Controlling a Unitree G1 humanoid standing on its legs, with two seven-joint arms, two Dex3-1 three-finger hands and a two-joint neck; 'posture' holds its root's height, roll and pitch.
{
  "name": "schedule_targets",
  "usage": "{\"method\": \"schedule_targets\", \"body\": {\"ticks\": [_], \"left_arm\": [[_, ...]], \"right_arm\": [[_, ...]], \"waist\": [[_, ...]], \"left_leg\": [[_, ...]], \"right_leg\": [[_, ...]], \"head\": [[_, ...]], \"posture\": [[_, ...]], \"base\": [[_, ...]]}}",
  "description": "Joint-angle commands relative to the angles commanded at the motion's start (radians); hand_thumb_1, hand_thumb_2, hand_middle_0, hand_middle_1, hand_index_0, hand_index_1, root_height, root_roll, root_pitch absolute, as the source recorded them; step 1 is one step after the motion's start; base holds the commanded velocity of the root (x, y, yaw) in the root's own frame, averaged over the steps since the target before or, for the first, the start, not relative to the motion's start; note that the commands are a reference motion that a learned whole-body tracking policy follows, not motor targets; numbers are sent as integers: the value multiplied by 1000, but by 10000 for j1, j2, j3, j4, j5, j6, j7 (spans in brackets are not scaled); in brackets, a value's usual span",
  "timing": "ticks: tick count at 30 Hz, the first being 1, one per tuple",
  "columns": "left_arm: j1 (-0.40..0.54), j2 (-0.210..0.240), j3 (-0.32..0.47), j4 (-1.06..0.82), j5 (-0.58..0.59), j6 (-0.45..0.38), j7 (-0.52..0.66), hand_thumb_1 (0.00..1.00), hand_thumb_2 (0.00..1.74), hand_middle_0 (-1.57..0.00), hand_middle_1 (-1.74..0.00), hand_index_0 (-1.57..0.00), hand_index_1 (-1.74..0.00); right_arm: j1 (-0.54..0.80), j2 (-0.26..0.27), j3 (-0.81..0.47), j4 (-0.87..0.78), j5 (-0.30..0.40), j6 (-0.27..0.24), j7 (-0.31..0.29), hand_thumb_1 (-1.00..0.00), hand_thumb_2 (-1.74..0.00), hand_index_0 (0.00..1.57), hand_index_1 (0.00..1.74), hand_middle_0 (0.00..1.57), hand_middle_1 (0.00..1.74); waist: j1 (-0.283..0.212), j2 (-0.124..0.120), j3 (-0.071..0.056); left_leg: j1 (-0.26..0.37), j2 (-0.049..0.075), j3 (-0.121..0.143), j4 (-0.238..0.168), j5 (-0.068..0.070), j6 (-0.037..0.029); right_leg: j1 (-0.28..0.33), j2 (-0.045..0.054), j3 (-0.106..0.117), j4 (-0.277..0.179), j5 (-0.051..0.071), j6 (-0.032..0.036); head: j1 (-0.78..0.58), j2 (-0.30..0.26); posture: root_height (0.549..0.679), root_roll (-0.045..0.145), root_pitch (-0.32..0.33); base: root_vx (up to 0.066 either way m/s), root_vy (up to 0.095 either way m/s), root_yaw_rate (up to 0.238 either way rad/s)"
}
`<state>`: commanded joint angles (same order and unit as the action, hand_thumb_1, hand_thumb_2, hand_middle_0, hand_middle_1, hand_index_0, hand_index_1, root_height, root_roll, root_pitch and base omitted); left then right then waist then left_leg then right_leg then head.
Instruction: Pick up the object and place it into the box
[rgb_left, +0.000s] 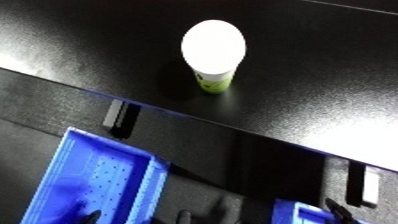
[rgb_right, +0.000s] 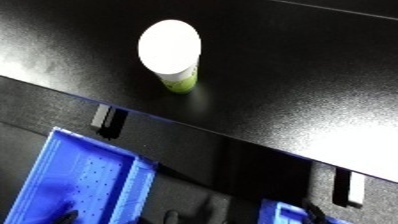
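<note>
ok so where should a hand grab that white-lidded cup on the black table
Take the cup around its green-and-white side wall, below the wide white lid, coming in level from the table's near edge. It stands upright with open table around it, and the lid looks too broad and flat to pinch from above.

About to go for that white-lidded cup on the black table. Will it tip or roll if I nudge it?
The cup stands upright, wide white top over a narrower green base, so it probably tips under a high push. Once down, its round body would likely roll on the smooth table. It looks light.

no readable text, cup (rgb_left: 213, 50) label too blurred to read
</note>
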<state>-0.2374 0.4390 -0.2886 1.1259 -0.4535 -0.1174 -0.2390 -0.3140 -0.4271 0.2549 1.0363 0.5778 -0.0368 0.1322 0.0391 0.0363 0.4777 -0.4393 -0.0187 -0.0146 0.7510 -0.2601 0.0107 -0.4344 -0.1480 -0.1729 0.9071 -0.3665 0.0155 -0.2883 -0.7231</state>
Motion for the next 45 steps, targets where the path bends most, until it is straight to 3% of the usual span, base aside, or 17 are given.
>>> {"method": "schedule_targets", "body": {"ticks": [2, 6, 12, 17, 28, 35, 38, 45], "left_arm": [[-35, 29, -10, -146, -23, 34, 3, 0, 0, 0, 0, 0, 0], [-139, 131, 9, -331, -35, 27, -19, 0, 0, 0, 0, 0, 0], [-202, 182, 55, -524, -18, -264, -184, 0, 0, 0, 0, 0, 0], [-156, 302, 47, -1114, -179, -470, -434, 0, 0, 0, 0, 0, 0], [-52, 492, 34, -1844, -104, -95, -327, 0, 0, 0, 0, 0, 0], [155, 653, -80, -2519, -439, -134, -1672, 0, 0, 0, 0, 0, 0], [196, 1155, -357, -4023, -806, 899, -2903, 0, 0, 0, 0, 0, 0], [-327, 3030, -1183, -8193, -2441, 3617, -4816, 0, 0, 0, 0, 0, 0]], "right_arm": [[20, 39, 32, -21, 63, -13, -57, 0, 0, 0, 0, 0, 0], [121, 176, 91, 65, 148, -121, -67, 0, 0, 0, 0, 0, 0], [235, 309, 147, 364, 212, -309, 26, 0, 0, 0, 0, 0, 0], [367, 282, 126, 437, 233, -300, 95, 0, 0, 0, 0, 0, 0], [488, 264, 102, 419, 468, -338, 63, 0, 0, 0, 0, 0, 0], [652, 115, 51, 312, 471, -350, 39, 0, 0, 0, 0, 0, 0], [747, 10, 19, 167, 513, -304, -30, 0, 0, 0, 0, 0, 0], [839, -344, 5, 337, 803, -328, 70, 0, 0, 0, 0, 0, 0]], "waist": [[45, -23, 49], [130, -98, 152], [219, -174, 208], [289, -137, 233], [391, -73, 267], [351, -19, 331], [354, 64, 395], [388, 281, 423]], "left_leg": [[-32, -22, -33, 83, -32, 6], [-30, -42, -87, 232, -127, 83], [24, -6, -115, 318, -222, 139], [77, -18, -128, 309, -272, 164], [110, -81, -159, 275, -333, 180], [119, -102, -160, 295, -419, 193], [94, -118, -167, 329, -481, 217], [-4, -168, -201, 421, -577, 249]], "right_leg": [[27, -23, -27, 7, -2, 15], [91, -63, -99, 54, -22, 58], [230, -104, -188, 93, -105, 79], [331, -118, -200, 90, -155, 78], [378, -148, -221, 55, -161, 100], [324, -127, -159, 68, -178, 93], [294, -150, -130, 83, -174, 126], [247, -302, -136, 99, -106, 246]], "head": [[-398, -230], [-908, -410], [-1331, -287], [-1365, -114], [-950, 401], [-713, 765], [-527, 872], [-61, 880]], "posture": [[622, 50, -53], [622, 47, -59], [621, 43, -67], [621, 42, -70], [622, 38, -67], [621, 36, -63], [621, 37, -61], [622, 39, -58]], "base": [[-9, -14, 73], [4, -23, 37], [23, -2, -18], [22, 10, 10], [17, 3, 23], [7, 17, -33], [-4, 30, 0], [2, 15, 57]]}}
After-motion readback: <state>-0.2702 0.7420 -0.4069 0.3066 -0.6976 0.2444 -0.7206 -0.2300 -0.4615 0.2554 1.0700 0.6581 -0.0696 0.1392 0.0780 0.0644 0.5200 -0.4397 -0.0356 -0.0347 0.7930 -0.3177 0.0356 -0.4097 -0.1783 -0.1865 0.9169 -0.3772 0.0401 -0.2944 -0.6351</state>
